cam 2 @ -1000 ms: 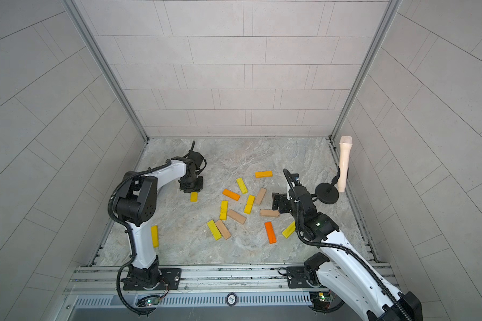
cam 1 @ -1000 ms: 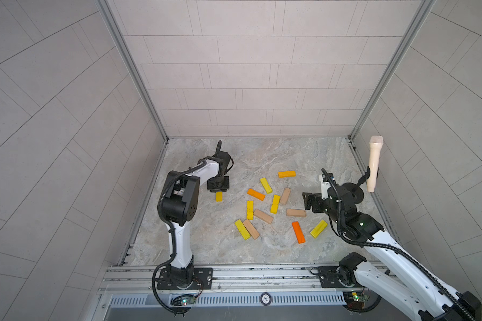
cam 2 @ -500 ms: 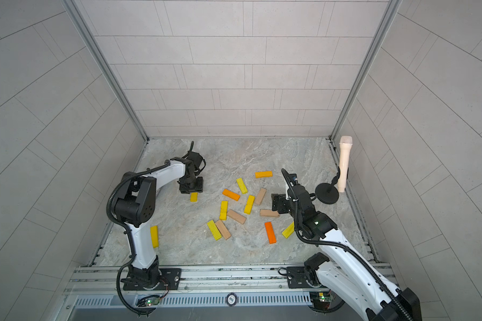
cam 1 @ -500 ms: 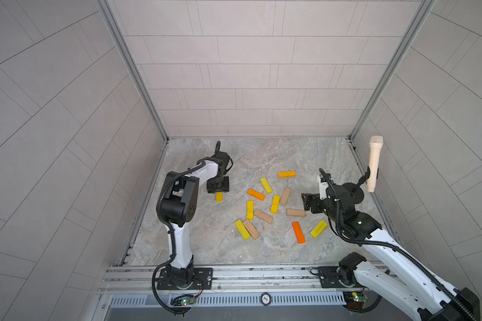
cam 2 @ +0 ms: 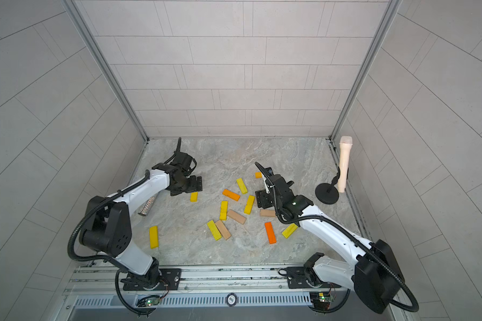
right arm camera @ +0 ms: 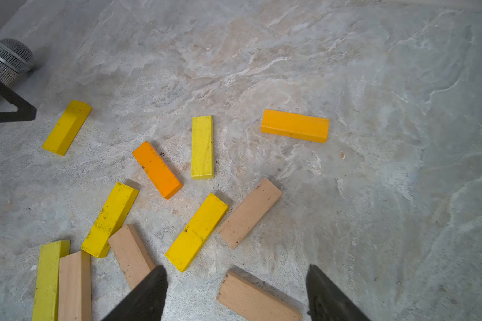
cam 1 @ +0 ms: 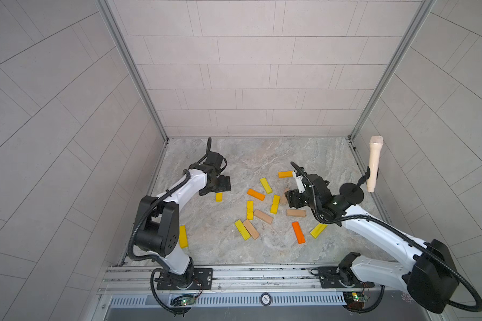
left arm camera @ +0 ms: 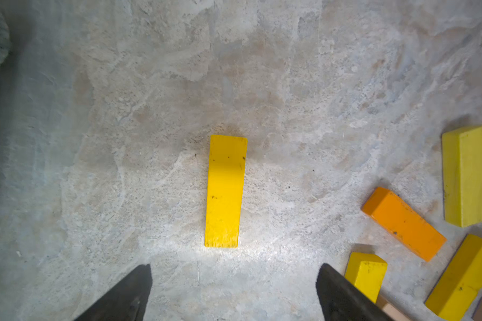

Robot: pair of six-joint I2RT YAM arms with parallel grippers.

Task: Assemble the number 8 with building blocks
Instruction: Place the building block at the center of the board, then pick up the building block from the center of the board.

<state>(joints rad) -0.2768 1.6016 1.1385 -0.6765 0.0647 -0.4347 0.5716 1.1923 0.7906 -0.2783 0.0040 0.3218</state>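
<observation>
Yellow, orange and tan building blocks (cam 1: 275, 204) lie flat and scattered about the middle of the surface (cam 1: 248, 155), none stacked. A lone yellow block (left arm camera: 224, 191) lies apart toward the left edge, and a far yellow block (cam 2: 154, 236) sits near the front left corner. The left claw (left arm camera: 234, 273) hangs just beside the lone yellow block, fingers spread wide, holding nothing. The right claw (right arm camera: 235, 275) is over the right side of the cluster, jaws apart and empty, with a tan block (right arm camera: 258, 297) lying on the surface between its fingers. A silver microphone (cam 2: 148, 207) lies by the left edge.
</observation>
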